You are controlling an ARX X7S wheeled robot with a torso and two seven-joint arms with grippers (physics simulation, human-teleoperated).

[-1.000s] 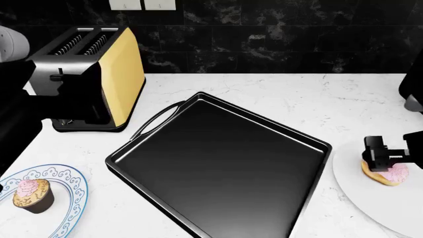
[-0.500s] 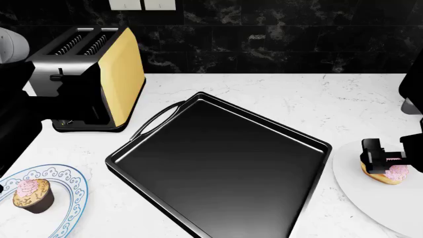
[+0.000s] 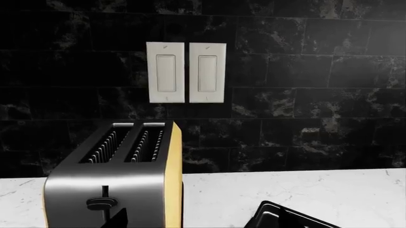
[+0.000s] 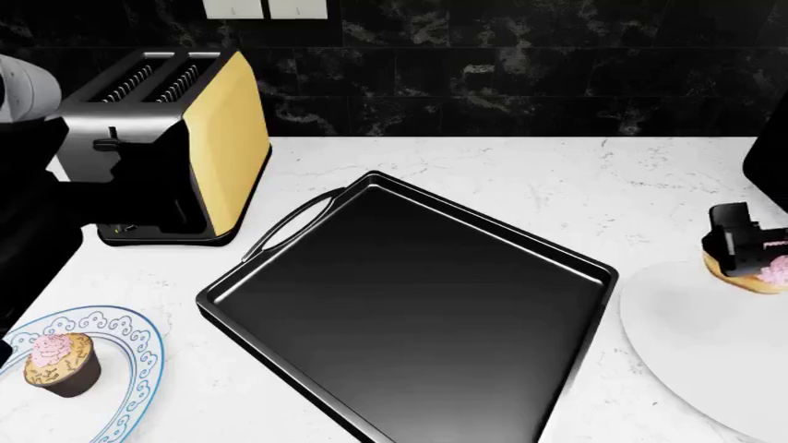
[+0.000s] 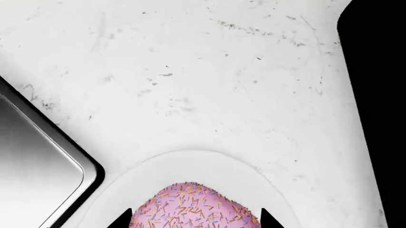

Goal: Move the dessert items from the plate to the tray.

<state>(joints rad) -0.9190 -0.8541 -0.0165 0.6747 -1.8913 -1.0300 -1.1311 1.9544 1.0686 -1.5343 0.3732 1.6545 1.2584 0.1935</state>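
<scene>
Right gripper [image 4: 747, 247] pinches the pink doughnut [image 4: 761, 271] at three o'clock of the black tray [image 4: 407, 314]; left gripper's state can't be told.

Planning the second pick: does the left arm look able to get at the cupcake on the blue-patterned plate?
Probably yes: the cupcake stands uncovered on its plate at the robot's left, nothing over it. The left gripper is in view.
</scene>
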